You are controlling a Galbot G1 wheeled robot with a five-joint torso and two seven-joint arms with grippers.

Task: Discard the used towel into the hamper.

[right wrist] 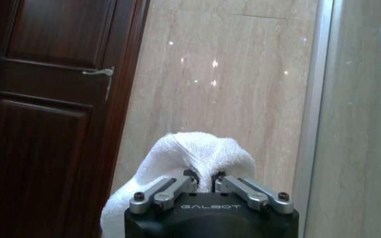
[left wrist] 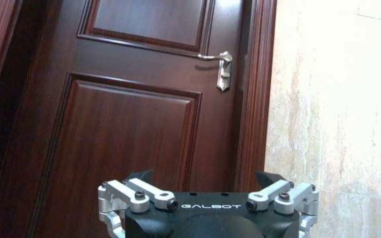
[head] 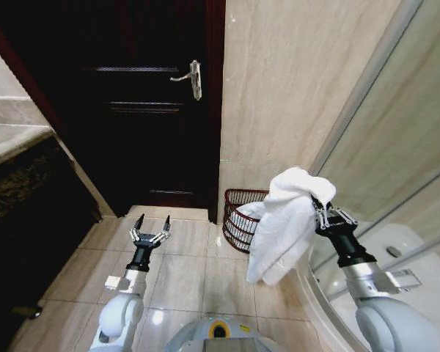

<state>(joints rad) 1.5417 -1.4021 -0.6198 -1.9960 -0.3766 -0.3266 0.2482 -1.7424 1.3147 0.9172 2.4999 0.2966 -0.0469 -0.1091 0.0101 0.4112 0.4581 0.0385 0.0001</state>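
Observation:
A white towel point(head: 286, 220) hangs from my right gripper point(head: 317, 205), which is shut on its upper fold; in the right wrist view the towel point(right wrist: 200, 153) bulges out above the closed fingers point(right wrist: 170, 191). Its loose end drapes down in front of the hamper point(head: 238, 220), a reddish-brown wire basket standing on the floor against the wall, partly hidden by the cloth. My left gripper point(head: 149, 236) hovers open over the floor tiles, well left of the hamper, with nothing between its fingers point(left wrist: 137, 191).
A dark wooden door point(head: 147, 95) with a silver lever handle point(head: 191, 77) fills the back. The beige marble wall point(head: 293, 88) rises behind the hamper. A glass shower panel point(head: 396, 147) and white curved rim point(head: 330, 308) close the right side. A dark counter point(head: 22, 183) stands left.

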